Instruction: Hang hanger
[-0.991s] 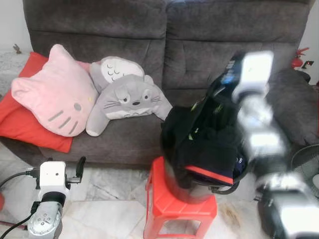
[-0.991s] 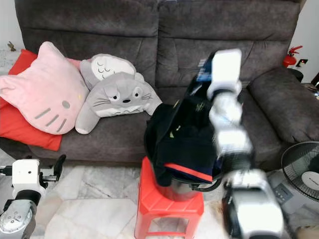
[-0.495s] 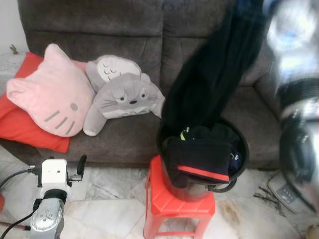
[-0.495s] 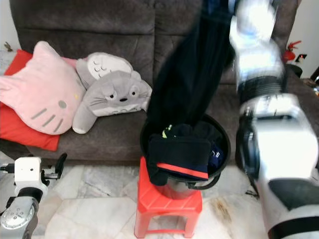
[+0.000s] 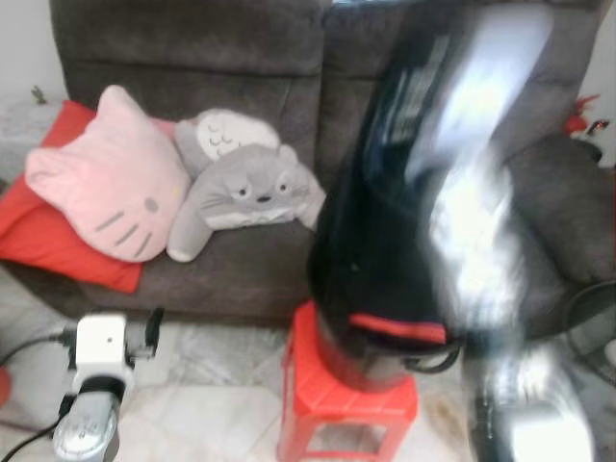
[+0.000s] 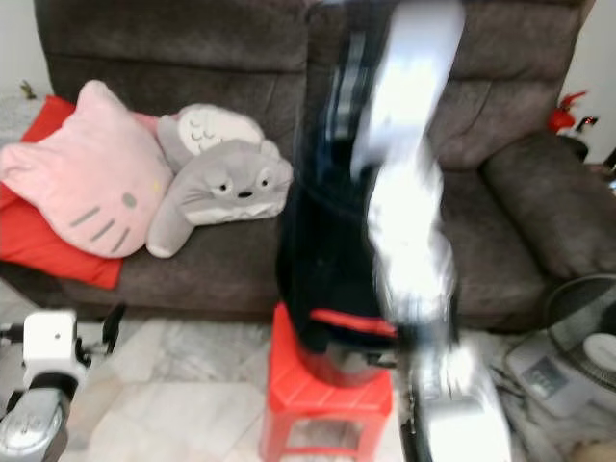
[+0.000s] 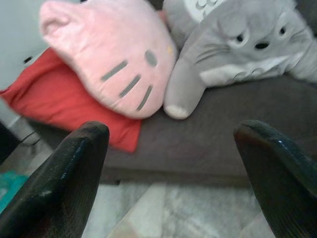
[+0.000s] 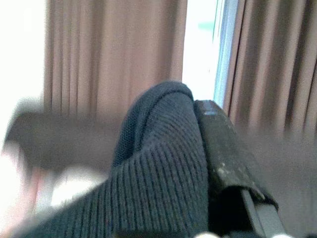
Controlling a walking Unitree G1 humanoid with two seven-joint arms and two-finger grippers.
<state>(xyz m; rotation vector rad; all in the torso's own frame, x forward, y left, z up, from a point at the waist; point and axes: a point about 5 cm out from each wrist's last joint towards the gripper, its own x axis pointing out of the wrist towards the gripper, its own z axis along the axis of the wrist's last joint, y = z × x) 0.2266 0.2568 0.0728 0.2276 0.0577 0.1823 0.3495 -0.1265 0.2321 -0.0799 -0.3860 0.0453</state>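
Right claw (image 8: 208,163) is clenched on a dark knit garment (image 5: 385,221), lifting it from the bucket (image 5: 385,356) on the red stool (image 5: 337,404), imo; arm's v. blurry. No hanger visible yet. Left claw (image 7: 173,163) is released, idle near the sofa (image 5: 192,58). Next: lift clear w/o snagging.

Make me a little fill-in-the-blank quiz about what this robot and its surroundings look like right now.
1. The bucket of dark clothes stands on a ___ plastic stool.
2. The right gripper is shut on a dark ribbed ___.
3. The pink cat cushion leans on a ___ cushion on the sofa.
4. The left gripper hangs with its fingers ___, holding nothing.

Missing words: red; garment; red; open
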